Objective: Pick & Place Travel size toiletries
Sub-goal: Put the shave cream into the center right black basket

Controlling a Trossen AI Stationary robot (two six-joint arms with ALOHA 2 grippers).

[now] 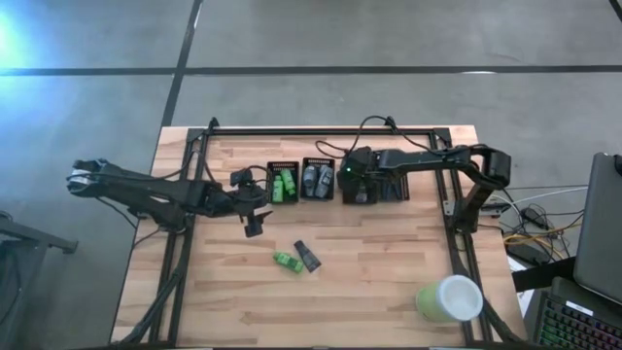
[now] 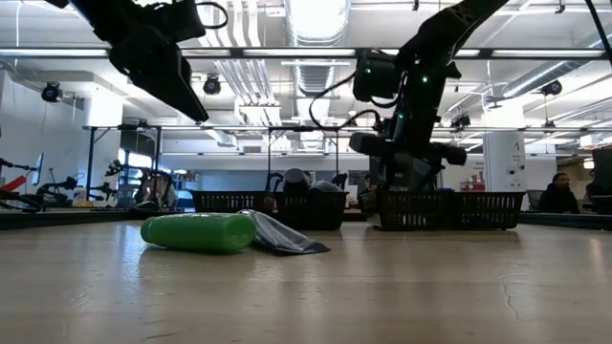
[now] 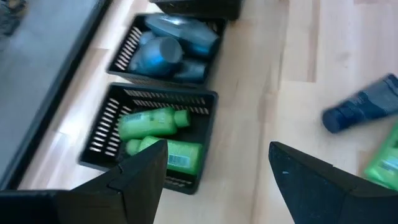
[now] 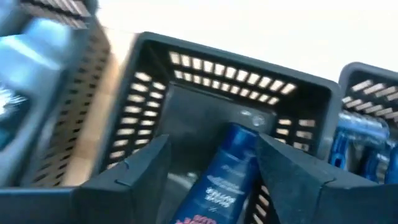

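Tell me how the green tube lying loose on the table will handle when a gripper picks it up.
The bright green plastic tube lies on its side on the wooden table, so it probably rolls if nudged. It looks small, likely light. Its glossy skin in the low view may be slippery, and it touches the dark grey tapered tube, which could shift too.

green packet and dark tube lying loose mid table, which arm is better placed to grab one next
Probably the left. Its open gripper hangs close to the green packet and dark tube, while the right gripper is over the far bins, busy with a blue tube.
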